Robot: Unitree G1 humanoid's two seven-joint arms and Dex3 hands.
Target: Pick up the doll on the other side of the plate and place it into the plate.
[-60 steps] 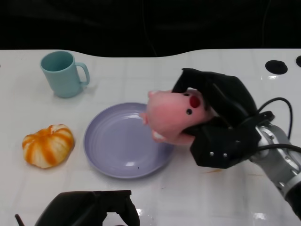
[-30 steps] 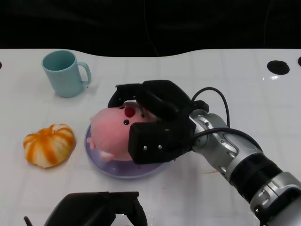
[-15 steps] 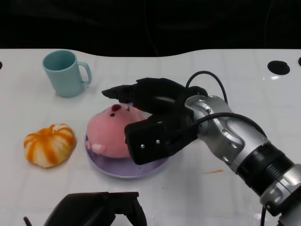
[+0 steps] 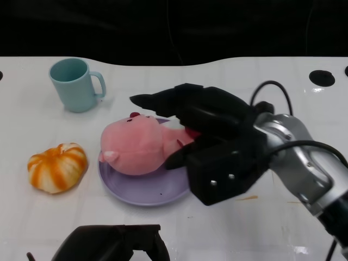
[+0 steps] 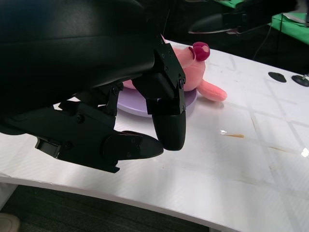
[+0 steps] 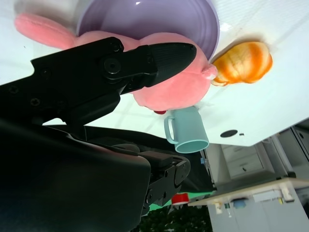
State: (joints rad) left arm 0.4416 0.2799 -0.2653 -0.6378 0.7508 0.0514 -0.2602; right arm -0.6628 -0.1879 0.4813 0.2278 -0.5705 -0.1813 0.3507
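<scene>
Your doll [image 4: 138, 150] lies on the plate [image 4: 142, 194], long axis running across it, head toward the pumpkin [image 4: 56, 167]. Your right hand [image 4: 212, 142] hovers just beside it, fingers spread wide, holding nothing. Your left hand [image 4: 111, 245] sits farther off, fingers curled in, empty.

Pink plush doll [image 4: 136, 151] with red nose, lying on its side in the lilac plate [image 4: 142, 193]; one limb overhanging the plate's rim. Plate flat on white worktop [image 4: 217, 81].
</scene>
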